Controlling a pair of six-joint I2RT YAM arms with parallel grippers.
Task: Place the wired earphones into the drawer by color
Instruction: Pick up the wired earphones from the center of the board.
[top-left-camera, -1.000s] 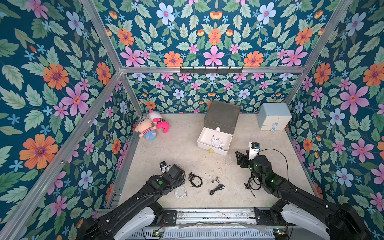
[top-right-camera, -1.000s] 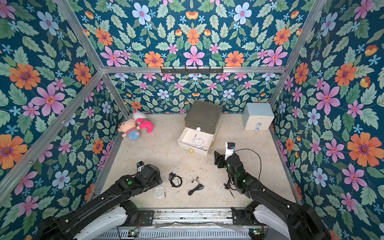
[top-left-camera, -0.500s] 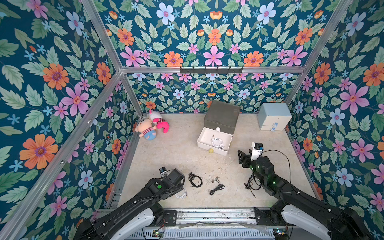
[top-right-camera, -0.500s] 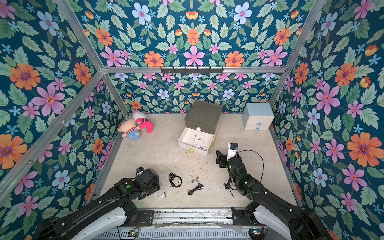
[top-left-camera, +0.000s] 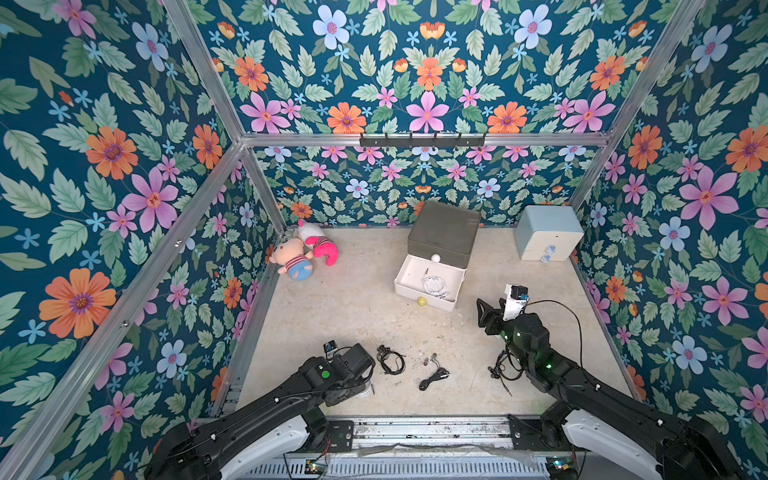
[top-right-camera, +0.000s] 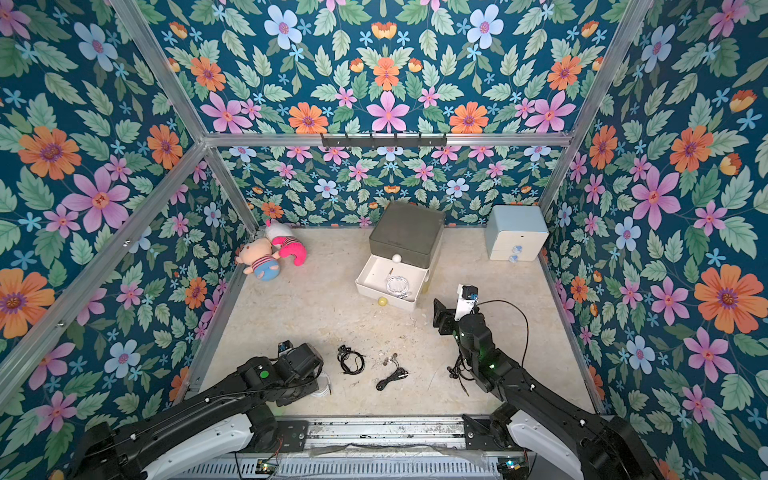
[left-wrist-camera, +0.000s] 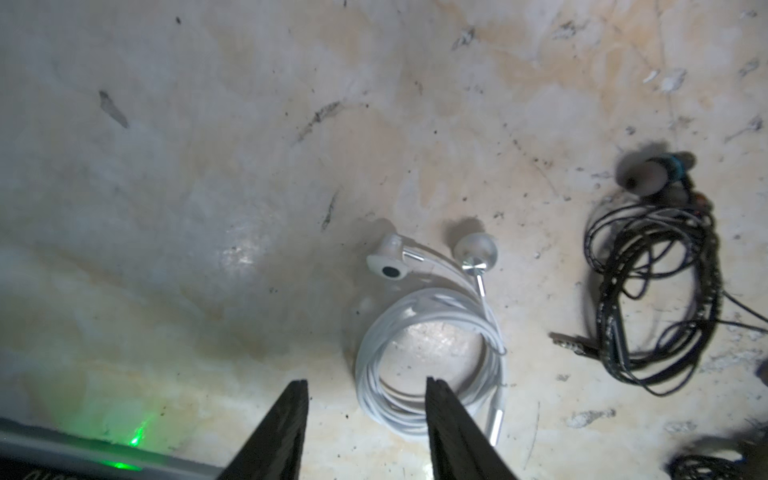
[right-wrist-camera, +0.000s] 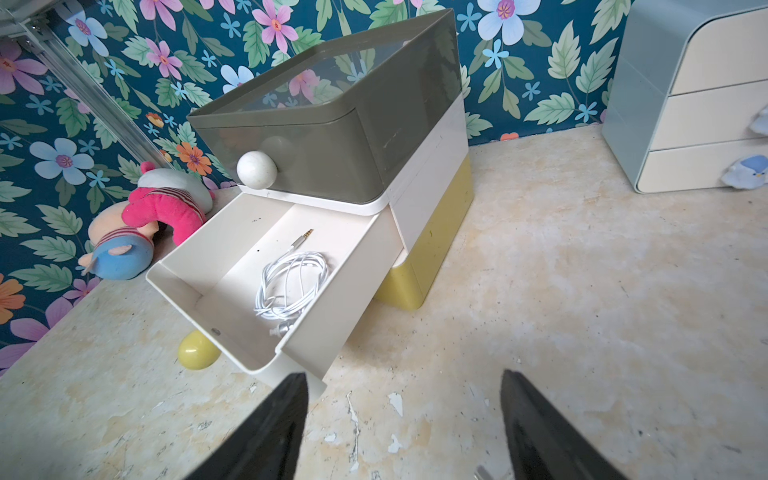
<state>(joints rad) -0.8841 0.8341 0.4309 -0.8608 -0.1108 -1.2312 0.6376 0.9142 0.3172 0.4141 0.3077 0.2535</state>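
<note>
Left hand (left-wrist-camera: 365, 380) spread, fingers (left-wrist-camera: 286, 424) astride one edge of white wired earphones (left-wrist-camera: 436, 305) on the bench (left-wrist-camera: 208, 166), nothing pinched. Right hand (right-wrist-camera: 403, 376) spread, empty. Just right of centre in both top views, the drawer (top-left-camera: 442, 241), white tier out, another white coil (top-left-camera: 434, 284) inside.

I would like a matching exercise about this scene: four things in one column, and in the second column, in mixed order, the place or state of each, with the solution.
Column one
1. grey top tier
2. white middle tier
3. loose white earphones
4. plush toys

Column two
A. pulled out, holding another white bundle
B. lying in a far corner
C. shut
D. partly inside the open left claw

Pairs: 1-C, 2-A, 3-D, 4-B
</note>
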